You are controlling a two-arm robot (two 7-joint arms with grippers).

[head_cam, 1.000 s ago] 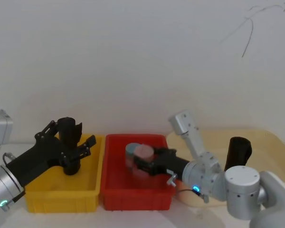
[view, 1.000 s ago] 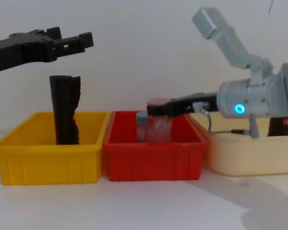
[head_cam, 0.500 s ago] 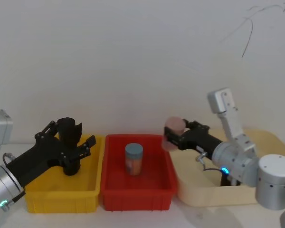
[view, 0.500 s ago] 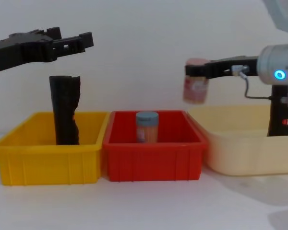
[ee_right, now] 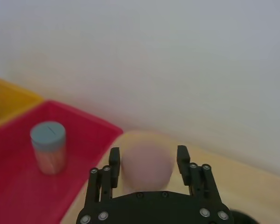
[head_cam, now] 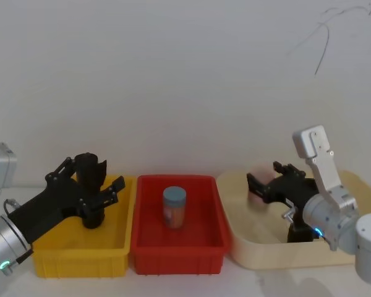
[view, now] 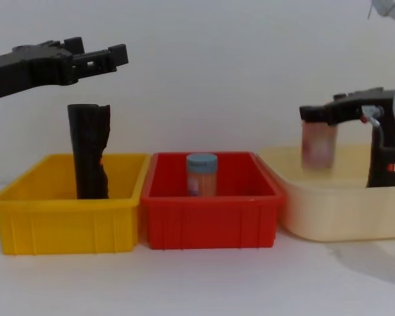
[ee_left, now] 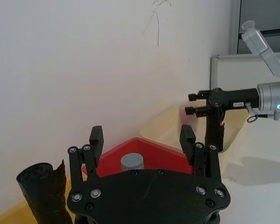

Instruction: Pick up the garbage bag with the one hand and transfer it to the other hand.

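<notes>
Three bins look like smooth moulded plastic with a slight sheen: a yellow bin (view: 66,224), a red bin (view: 210,220) and a cream tub (view: 342,214). In the yellow bin, a black roll (view: 89,158) has a matt, crinkled film surface and a ragged top edge. The garbage bag (view: 380,161) is matt black with a small paper-like label. Both grippers, left (ee_left: 142,137) and right (ee_right: 148,158), are matt black hard plastic with shiny metal screw heads. The wall (head_cam: 185,80) is smooth and matt.
</notes>
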